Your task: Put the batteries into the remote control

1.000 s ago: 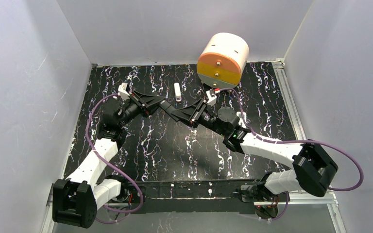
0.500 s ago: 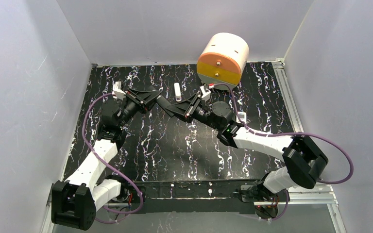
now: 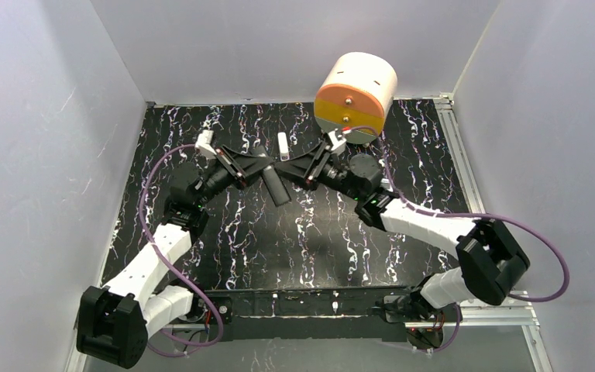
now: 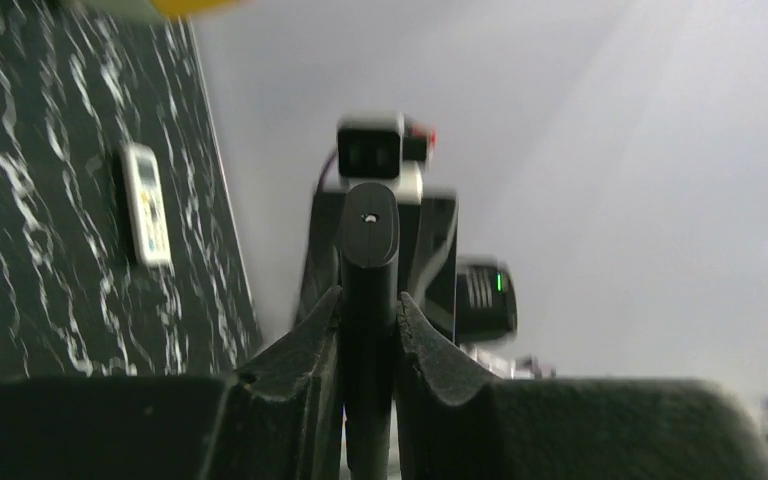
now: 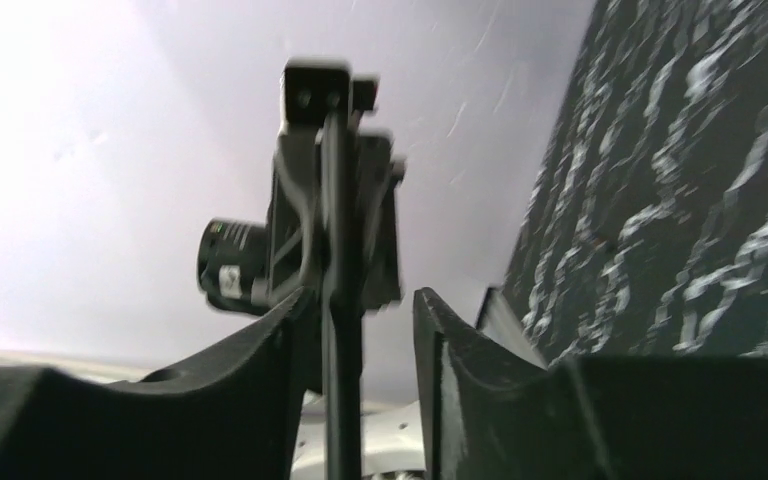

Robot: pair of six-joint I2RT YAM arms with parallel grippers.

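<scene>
Bright even overhead light, soft shadows, both wrist views blurred, white glare on walls

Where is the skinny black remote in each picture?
Top external: the slim black remote is mid-table, slanting down where the two grippers meet.
Left wrist: it stands in the centre, pinched by the left gripper.
Right wrist: it shows left of centre, seen edge-on as a thin strip, inside the open right gripper.
Shared landmark: the black marbled tabletop.
</scene>
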